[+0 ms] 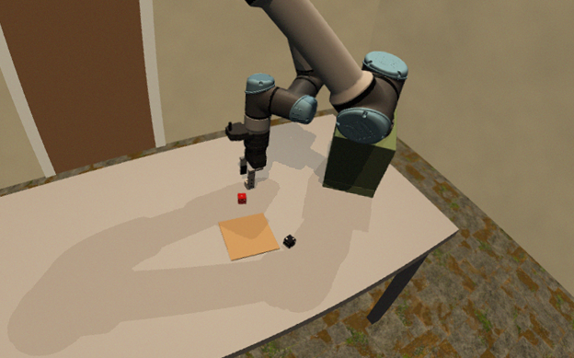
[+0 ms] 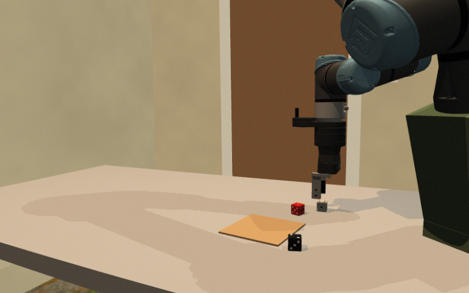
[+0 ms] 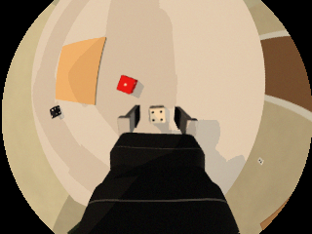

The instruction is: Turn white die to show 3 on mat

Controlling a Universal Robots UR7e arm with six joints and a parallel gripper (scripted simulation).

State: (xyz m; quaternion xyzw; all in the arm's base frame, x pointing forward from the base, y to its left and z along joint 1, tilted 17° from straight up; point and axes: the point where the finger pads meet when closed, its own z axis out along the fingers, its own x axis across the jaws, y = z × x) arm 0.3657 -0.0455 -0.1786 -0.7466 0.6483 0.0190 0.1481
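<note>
The black two-finger claw is hanging wide open and empty just above the small white die. That die is sitting on the beige worktop, off the flat orange square mat, just right of the red die.

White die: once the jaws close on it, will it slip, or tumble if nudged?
The white die looks rigid and flat-faced, so opposing faces probably grip squarely. It is small and likely light; an off-centre nudge could tip it onto another face, or skid it towards the red die.
</note>
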